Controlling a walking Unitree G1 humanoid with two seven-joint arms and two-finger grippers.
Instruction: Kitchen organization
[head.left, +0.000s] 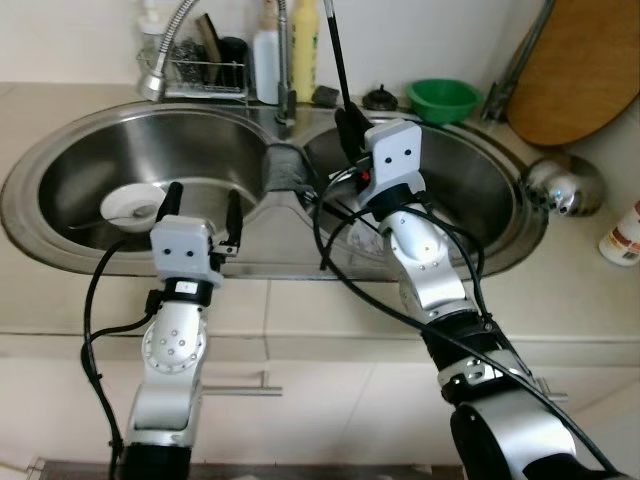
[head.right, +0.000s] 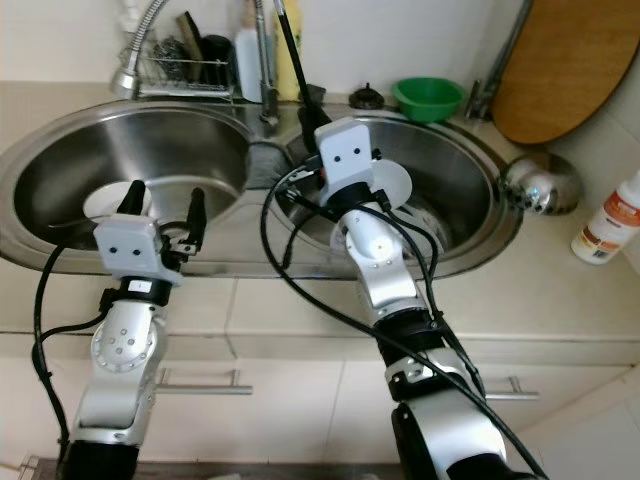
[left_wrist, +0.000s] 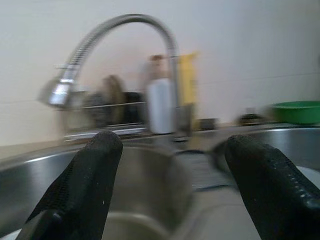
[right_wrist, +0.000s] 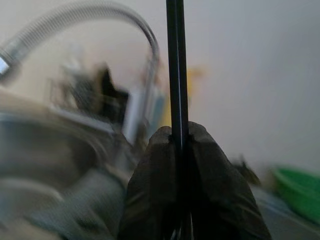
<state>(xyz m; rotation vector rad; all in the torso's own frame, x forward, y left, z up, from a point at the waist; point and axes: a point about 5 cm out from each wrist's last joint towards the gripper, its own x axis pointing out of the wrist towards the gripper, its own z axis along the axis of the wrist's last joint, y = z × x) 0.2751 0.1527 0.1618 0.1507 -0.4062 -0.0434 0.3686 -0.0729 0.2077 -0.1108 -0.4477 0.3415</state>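
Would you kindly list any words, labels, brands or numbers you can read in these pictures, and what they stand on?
No text can be read.
White bottle with an orange label on the counter: print too small to read.
White bottle and yellow bottle behind the sink: no legible label.

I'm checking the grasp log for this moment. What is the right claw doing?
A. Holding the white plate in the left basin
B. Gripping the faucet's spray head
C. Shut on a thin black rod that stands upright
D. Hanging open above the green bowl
C: in the right wrist view the right claw is closed around the thin black rod, which rises straight up between its fingers over the right basin.
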